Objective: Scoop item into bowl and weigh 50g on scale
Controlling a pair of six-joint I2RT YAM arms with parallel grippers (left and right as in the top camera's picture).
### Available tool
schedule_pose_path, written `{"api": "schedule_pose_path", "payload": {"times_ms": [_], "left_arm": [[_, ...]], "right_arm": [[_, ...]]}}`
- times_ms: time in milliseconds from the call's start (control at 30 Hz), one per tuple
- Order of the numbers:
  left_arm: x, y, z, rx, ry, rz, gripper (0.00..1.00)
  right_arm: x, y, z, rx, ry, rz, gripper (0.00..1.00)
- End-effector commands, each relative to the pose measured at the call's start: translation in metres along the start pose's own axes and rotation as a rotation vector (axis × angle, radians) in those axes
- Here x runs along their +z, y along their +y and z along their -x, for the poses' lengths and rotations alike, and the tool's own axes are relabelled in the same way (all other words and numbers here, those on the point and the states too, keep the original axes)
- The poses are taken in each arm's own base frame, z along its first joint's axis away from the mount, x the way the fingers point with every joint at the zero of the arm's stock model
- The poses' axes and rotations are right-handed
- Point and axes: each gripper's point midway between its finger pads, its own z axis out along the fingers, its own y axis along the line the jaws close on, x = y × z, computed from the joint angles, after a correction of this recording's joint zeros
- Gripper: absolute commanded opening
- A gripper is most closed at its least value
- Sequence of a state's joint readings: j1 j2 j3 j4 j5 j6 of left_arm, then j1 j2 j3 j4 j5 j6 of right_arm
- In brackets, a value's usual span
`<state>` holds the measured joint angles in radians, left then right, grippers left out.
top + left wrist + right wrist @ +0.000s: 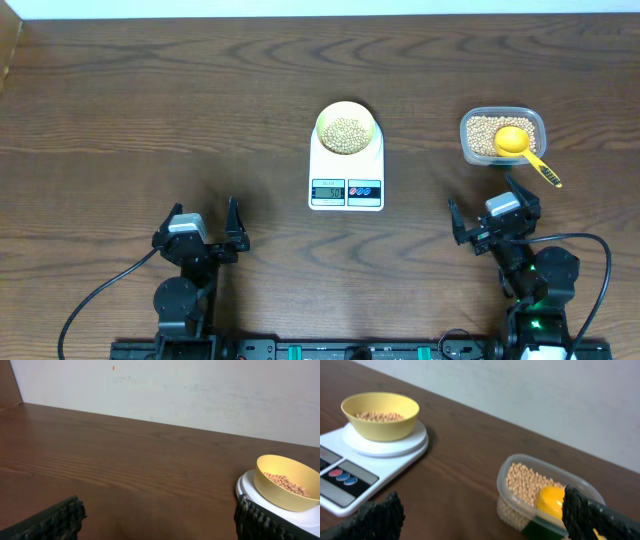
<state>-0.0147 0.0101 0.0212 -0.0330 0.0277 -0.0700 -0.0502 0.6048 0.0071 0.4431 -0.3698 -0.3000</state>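
On the one scale [346, 172] sits one bowl [347, 113] of beans [347, 134]; right of the scale, one tub [470, 137] holds beans and one spoon [515, 142]. Both the left tool [203, 226] and right tool [487, 213] gape empty, flanking its front.

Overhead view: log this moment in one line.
bowl: on scale, beans inside | spoon: head in tub | left gripper: open, empty | right gripper: open, empty

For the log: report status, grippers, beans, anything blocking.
Left gripper, right gripper: fingers open, empty. Bowl of beans sits on scale. Spoon lies in tub. Nothing blocking.
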Motion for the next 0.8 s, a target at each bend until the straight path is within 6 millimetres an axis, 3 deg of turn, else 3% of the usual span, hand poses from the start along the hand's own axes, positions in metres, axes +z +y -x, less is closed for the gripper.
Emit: {"api": "schedule_pose_path", "payload": {"times_ms": [0, 267, 667, 767], "left_arm": [[0.001, 0.006, -0.016, 0.018, 0.048, 0.026, 0.98], [0.001, 0.006, -0.016, 0.018, 0.048, 0.026, 0.98], [0.001, 0.006, -0.016, 0.018, 0.048, 0.026, 0.98], [0.001, 0.006, -0.016, 0.018, 0.048, 0.026, 0.98]], "right_arm": [[-0.003, 0.001, -0.003, 0.004, 0.014, -0.004, 0.99], [-0.011, 0.011, -0.023, 0.037, 0.099, 0.022, 0.99], [-0.023, 0.012, -0.032, 0.046, 0.137, -0.001, 0.99], [-0.024, 0.010, -0.026, 0.036, 0.112, -0.013, 0.99]]}}
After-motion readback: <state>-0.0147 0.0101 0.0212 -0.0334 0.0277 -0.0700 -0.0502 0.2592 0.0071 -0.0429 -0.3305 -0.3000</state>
